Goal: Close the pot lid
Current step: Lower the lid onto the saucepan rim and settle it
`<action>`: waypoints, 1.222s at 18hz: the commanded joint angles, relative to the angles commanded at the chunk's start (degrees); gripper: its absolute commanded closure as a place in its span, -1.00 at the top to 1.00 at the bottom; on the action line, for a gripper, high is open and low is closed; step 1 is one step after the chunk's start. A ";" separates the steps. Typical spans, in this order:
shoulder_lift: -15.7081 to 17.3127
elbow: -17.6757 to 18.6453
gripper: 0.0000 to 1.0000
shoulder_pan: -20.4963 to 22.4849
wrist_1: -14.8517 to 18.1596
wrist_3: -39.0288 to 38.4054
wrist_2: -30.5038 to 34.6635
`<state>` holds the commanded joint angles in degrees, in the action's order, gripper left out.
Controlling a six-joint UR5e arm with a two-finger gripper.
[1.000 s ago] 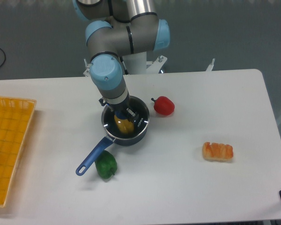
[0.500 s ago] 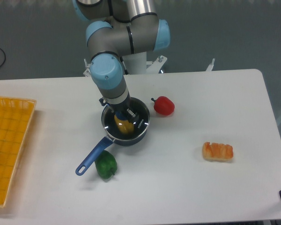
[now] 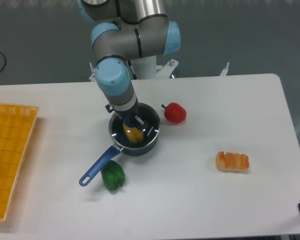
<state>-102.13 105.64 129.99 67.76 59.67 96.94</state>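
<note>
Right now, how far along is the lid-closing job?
Mostly done, it seems: the round glass lid with a thin metal rim appears to sit on the small dark saucepan with the long blue handle, a yellow item visible through it. In hand: the gripper is at the lid's centre; its jaws are hidden, so grip is unclear. Left: release and retreat.

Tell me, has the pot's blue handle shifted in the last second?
Yes, slightly. The handle tip swung a little left and up, away from the green pepper, which stayed put.
</note>
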 joint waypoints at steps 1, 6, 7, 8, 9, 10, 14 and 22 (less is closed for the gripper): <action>0.00 -0.26 0.15 0.00 0.00 0.09 -0.26; -0.09 -0.26 0.15 0.09 -0.09 -0.08 -0.35; -0.17 -0.26 0.16 0.17 -0.09 0.00 -0.35; -0.18 -0.26 0.16 0.18 -0.09 0.00 -0.27; -0.18 -0.26 0.17 0.26 0.00 0.00 -0.18; -0.26 -0.26 0.20 0.18 0.00 0.00 -0.09; -0.35 -0.26 0.60 0.09 -0.09 -0.08 0.26; -0.70 -1.66 1.00 0.26 -0.09 -0.43 1.41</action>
<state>-102.83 103.98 130.25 67.68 59.24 98.35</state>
